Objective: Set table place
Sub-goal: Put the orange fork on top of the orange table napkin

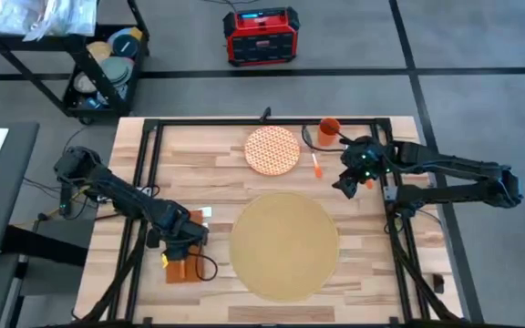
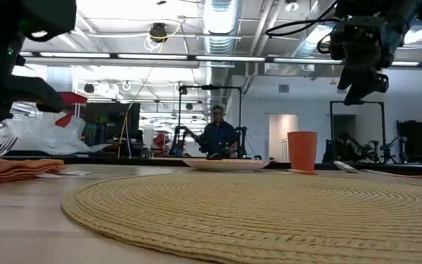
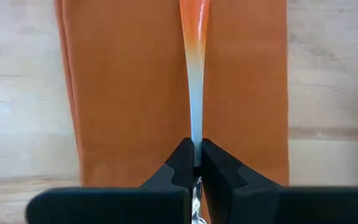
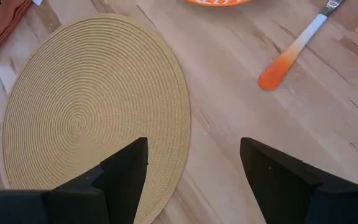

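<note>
In the middle of the table (image 1: 199,146), a little toward its near edge, lies the place (image 1: 284,244), a wide tan woven mat flat on the planks with bare wood all round it. Its near rim comes close to the table's front frame; its far rim stops short of the orange-and-white plate (image 1: 272,149), leaving a strip of open wood between the two.

At the table's left near corner the left gripper (image 3: 196,163) is low over the orange napkin (image 3: 173,87), its fingers pinched shut on a slender utensil (image 3: 195,74) whose handle fades from white to orange and runs along the cloth's length. The metal end by the fingers is too blurred to say which utensil it is. The napkin lies just beside the mat's left rim without touching it, and near the table's left frame.

The right gripper (image 4: 193,168) hangs high above the wood off the mat's far right side, fingers spread wide with nothing between them. Under it the planks are bare. A second utensil (image 4: 294,50) with an orange-tipped handle lies on the wood between the plate and the orange cup (image 1: 329,130), apart from the mat. The cup stands upright close to the table's far edge.

Across the room behind the table a person (image 2: 217,136) is seated.
</note>
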`<state>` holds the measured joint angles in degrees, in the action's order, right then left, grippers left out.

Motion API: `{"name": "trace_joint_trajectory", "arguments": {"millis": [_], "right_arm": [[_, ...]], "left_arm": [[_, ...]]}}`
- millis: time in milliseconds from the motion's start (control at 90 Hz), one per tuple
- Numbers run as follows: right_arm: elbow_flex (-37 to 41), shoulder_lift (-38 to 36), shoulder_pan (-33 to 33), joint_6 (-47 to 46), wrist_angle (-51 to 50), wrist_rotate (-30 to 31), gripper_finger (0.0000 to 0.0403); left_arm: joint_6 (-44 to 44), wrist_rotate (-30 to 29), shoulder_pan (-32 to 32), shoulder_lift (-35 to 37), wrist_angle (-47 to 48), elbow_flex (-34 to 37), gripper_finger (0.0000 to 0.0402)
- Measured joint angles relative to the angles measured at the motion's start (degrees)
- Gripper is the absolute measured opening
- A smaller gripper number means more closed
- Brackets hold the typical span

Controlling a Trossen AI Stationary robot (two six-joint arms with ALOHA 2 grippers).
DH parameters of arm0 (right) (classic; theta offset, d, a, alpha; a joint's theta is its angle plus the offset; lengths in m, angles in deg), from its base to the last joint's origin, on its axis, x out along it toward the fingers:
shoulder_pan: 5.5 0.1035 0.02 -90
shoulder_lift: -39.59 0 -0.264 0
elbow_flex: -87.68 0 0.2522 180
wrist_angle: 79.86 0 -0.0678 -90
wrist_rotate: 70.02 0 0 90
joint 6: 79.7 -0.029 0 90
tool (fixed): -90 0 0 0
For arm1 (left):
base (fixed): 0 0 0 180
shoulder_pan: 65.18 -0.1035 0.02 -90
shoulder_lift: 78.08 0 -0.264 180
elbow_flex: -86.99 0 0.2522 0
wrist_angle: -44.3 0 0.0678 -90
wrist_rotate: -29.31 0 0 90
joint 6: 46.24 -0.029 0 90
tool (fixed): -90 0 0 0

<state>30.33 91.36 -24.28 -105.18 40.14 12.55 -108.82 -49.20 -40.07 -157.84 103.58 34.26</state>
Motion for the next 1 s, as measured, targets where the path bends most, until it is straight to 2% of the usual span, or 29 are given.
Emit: {"name": "trace_joint_trajectory", "arguments": {"millis": [267, 444, 722, 1000], "right_arm": [[0.01, 0.0, 0.02, -0.77, 0.13, -0.01, 0.0245], [0.01, -0.02, 0.01, -1.09, 0.14, -0.01, 0.0245], [0.0, 0.0, 0.02, -1.09, 0.15, -0.02, 0.0245], [0.01, -0.01, 0.02, -1.05, 0.13, -0.32, 0.0245]], "left_arm": [[-0.77, -0.2, -0.6, 0.0, -1.29, 1.03, 0.0], [2.02, -1.49, -0.66, -0.02, -3.65, 1.03, 0.0], [5.16, -1.78, -0.66, -0.02, -3.87, 1.03, 0.0031], [6.49, -1.56, -0.68, -0.07, -0.49, 0.2, 0.0038]]}}
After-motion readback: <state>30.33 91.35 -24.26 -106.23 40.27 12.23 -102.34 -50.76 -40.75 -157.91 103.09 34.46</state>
